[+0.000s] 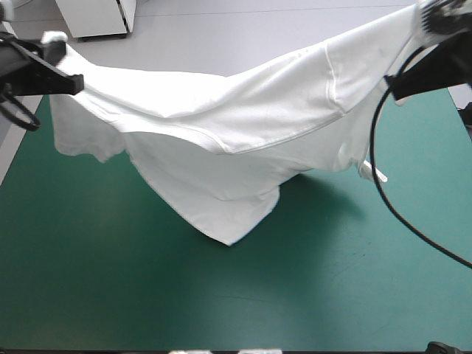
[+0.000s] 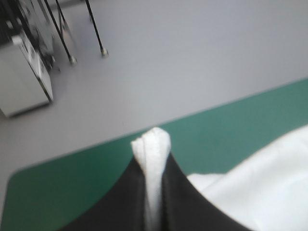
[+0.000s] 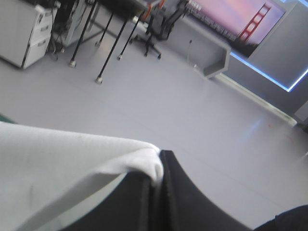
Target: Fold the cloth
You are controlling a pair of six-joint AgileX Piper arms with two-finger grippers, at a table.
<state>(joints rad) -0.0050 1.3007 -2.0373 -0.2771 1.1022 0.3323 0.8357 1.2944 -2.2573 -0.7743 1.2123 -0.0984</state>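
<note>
The white T-shirt [image 1: 243,125] hangs stretched in the air between both arms, sagging in the middle, and its lowest fold hangs above the teal-green cover near the table's centre. My left gripper [image 1: 60,53] holds one end high over the table's far left corner; in the left wrist view the black fingers [image 2: 125,202] pinch a strip of white T-shirt [image 2: 153,159] that sticks out past their tips. My right gripper [image 1: 428,26] holds the other end high at the far right. There the T-shirt [image 3: 62,163] drapes away from the nearly closed fingers [image 3: 168,192].
Bare teal-green cover [image 1: 110,280] lies in front of and on both sides of the hanging cloth. A small white tag or strip [image 1: 372,173] shows on the cover under the shirt's right part.
</note>
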